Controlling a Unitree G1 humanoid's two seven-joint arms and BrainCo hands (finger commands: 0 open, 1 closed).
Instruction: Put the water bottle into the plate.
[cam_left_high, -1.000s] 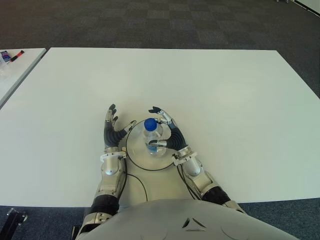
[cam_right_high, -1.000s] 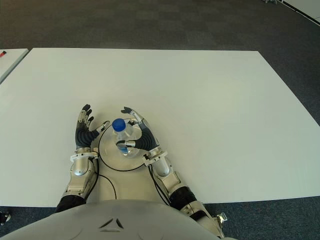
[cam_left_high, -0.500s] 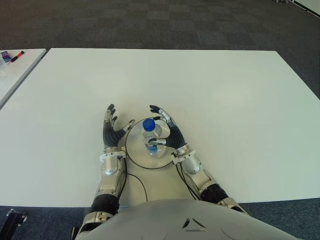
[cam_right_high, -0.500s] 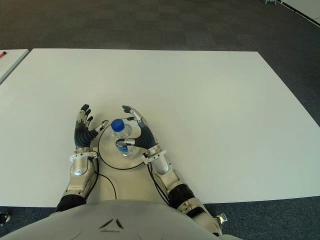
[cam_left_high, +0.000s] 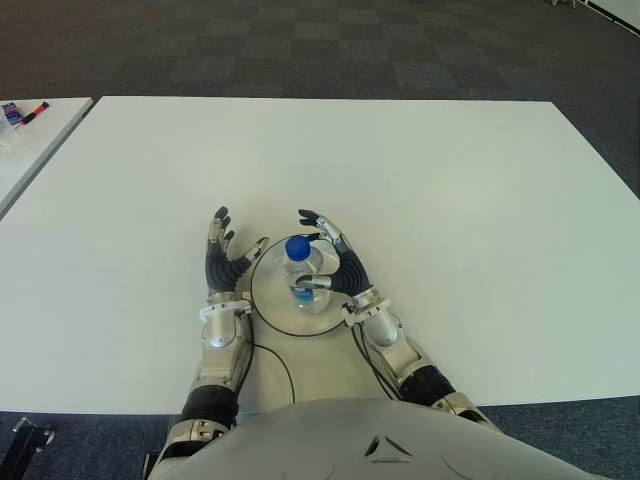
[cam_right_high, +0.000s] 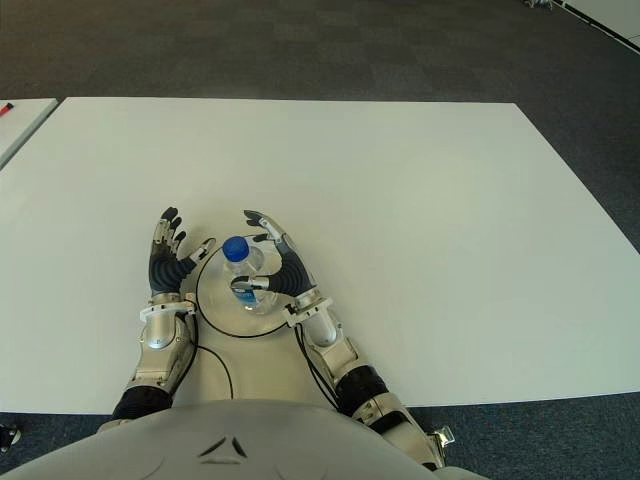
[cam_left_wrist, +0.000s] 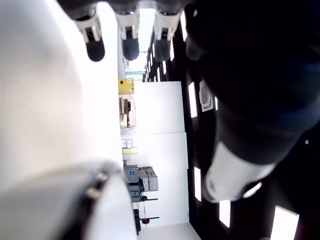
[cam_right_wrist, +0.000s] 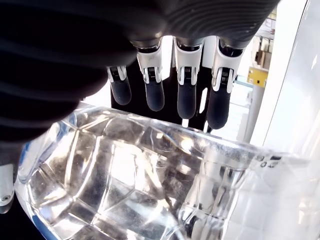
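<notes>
Bottle and hand have slid a touch leftward over the last second — the water bottle now stands upright over the middle of the plate, low in the centre of the frame on the white table. The right hand cups it from the right, thumb across the front, fingers straight and clear of the plastic — looser than a grip, so I'd judge the placing nearly done and letting go next. The left hand shows splayed and empty beside the plate's left rim.
</notes>
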